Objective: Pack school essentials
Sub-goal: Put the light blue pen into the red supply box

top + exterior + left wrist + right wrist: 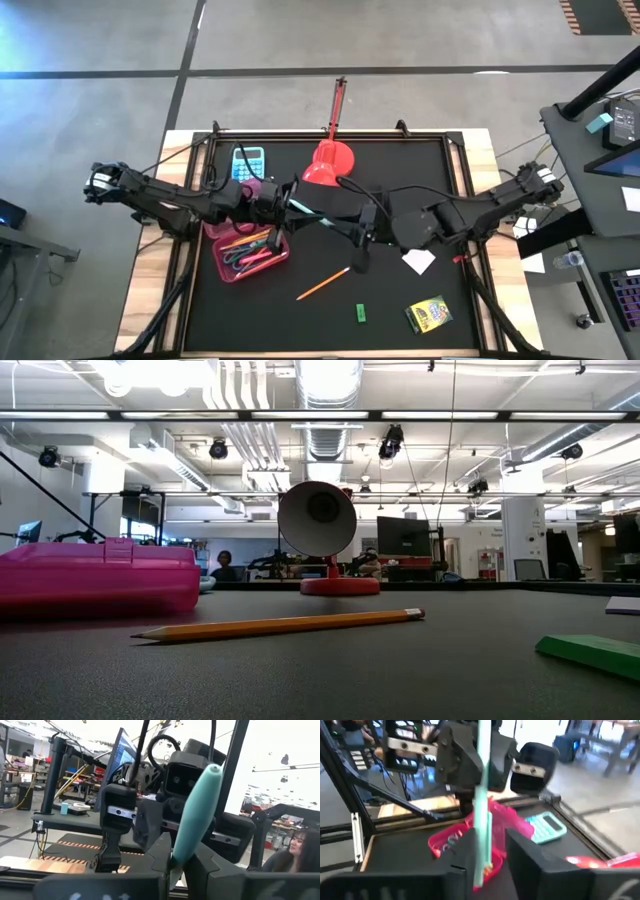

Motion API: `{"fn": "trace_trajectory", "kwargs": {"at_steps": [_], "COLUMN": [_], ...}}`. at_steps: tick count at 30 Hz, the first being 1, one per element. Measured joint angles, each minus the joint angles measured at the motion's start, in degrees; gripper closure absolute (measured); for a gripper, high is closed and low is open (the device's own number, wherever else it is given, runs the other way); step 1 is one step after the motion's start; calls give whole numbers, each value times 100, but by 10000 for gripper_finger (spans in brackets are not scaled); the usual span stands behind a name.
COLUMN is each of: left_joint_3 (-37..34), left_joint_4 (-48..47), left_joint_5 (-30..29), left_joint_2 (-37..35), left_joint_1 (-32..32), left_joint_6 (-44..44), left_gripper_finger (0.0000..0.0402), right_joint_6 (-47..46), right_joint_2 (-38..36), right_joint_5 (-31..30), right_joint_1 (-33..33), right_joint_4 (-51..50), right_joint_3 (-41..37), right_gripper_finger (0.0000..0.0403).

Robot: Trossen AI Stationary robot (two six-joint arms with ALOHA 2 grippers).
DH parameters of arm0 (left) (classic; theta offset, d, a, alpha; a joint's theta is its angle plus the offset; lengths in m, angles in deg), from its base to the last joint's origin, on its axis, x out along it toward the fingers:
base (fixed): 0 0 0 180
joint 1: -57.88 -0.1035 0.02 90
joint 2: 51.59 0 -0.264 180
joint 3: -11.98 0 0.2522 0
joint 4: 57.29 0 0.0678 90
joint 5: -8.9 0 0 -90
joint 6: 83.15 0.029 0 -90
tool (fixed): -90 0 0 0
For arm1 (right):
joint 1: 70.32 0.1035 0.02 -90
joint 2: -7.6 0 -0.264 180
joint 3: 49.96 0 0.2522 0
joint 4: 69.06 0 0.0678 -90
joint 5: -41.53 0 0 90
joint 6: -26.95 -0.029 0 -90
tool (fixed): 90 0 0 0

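Note:
A teal pen [318, 213] hangs in the air between my two grippers, over the middle of the black mat. My left gripper [287, 200] is shut on the pen's left end, above the pink pencil case [248, 250], which holds several pens. My right gripper [347, 225] faces it, open. Its fingers stand on either side of the pen's right end [481, 845], with a gap on one side. An orange pencil [322, 285], a small green piece [359, 314], a crayon box [428, 314] and a white square [418, 262] lie on the mat. My left gripper pinches the teal pen near its one end [176, 862] between its two fingers. The fingers lie about level and point toward the table's right. The pen sticks out forward from them, lifted clear of the table, with its rounded far end [214, 770] toward the right arm.
A light-blue calculator [248, 160] lies at the far left of the mat. A red desk lamp [330, 160] with a long arm stands at the far middle. In the low view the pink case [100, 575] and the pencil [280, 625] lie near. A person shows beyond the table [300, 855].

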Motion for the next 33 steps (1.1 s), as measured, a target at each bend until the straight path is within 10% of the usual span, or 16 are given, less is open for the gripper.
{"fn": "trace_trajectory", "kwargs": {"at_steps": [8,19,33], "left_joint_3": [-4,-4,-173], "left_joint_4": [-680,-4156,-8997], "left_joint_5": [-58,305,613], "left_joint_2": [-9,-246,-890], "left_joint_1": [-15,-35,-26], "left_joint_6": [-343,-2343,-3795], "left_gripper_finger": [391,391,386], "right_joint_6": [-1298,-3957,-4523], "right_joint_2": [7,44,1150], "right_joint_5": [605,1388,1497], "right_joint_1": [-2,275,901], "right_joint_4": [-2319,-4792,-5070], "right_joint_3": [910,1112,1012], "right_gripper_finger": [235,241,250]}}
